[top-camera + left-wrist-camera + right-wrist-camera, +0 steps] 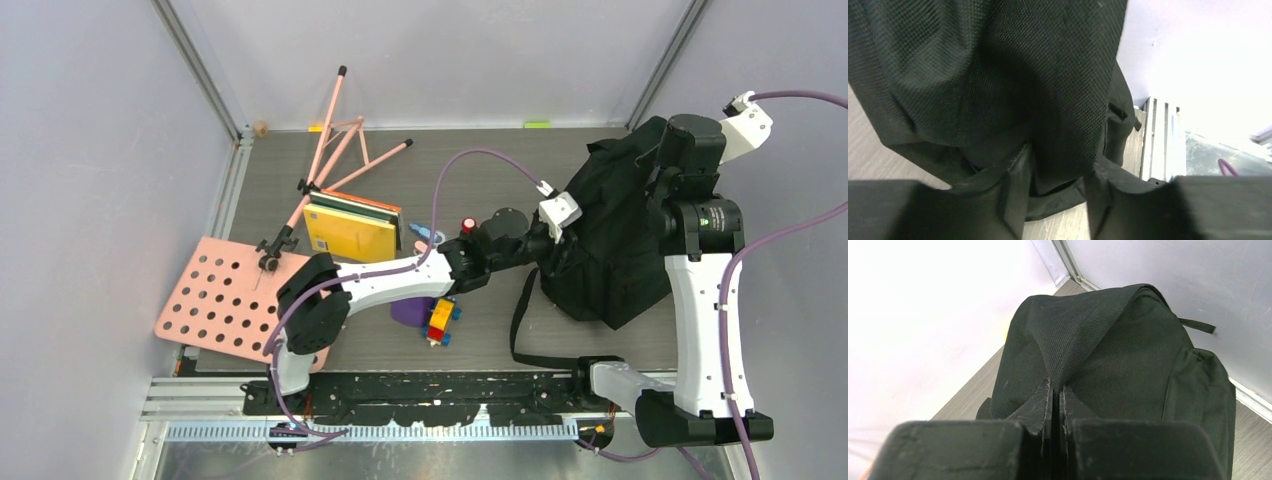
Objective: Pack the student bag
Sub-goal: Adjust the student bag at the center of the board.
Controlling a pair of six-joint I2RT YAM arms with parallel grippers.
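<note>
**Top view.**
- Large, black, floppy fabric student bag (605, 255): on the far right of the dark wood-grain bench (480, 165), with a long black strap (517, 320) trailing toward the near edge.
- White-and-black left arm (390, 278): stretched rightward, its end at the bag's left side.
- Right arm (700, 300): upright, its wrist over the bag's far right top.
- Left half of the bench:
  - pink perforated board (225, 300)
  - pink thin-rod stand (335, 150)
  - stack of yellow-covered books (352, 230)
  - small purple container (408, 313)
  - red, yellow and blue toy block (440, 318), touching the container

**Left wrist view.**
- Left tool (1058, 165): fingers (1015, 190) set apart, with a hanging fold of the bag's woven fabric between them.
- The bench shows below at left.

**Right wrist view.**
- Right tool (1055, 385): fingers nearly together, pinching a raised ridge of fabric at the bag's top.
- The bag fills the middle of the view, with a grey wall (1173, 275) to the right.
</note>
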